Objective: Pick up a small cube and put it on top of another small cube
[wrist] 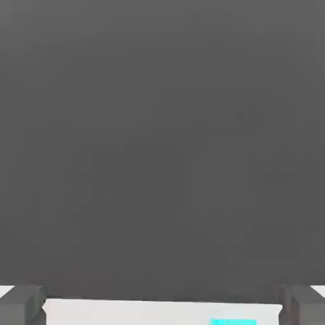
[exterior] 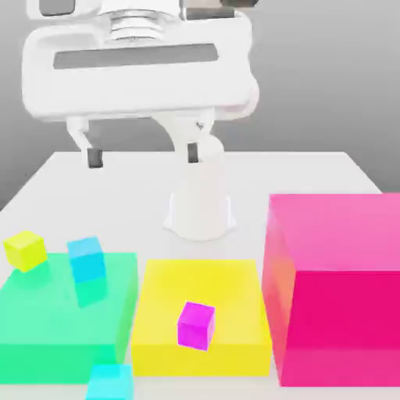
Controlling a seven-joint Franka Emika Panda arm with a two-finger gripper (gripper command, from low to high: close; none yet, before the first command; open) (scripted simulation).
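The fingers (exterior: pixel 143 154) are spread wide and empty, hanging high over the white table (exterior: pixel 312 168), well apart from every cube. The nearest small cubes, a blue cube (exterior: pixel 86 259) and a yellow cube (exterior: pixel 26 250), sit at a green slab (exterior: pixel 55 324). A good pick means descending straight over one, fingers straddling flat sides before squeezing.
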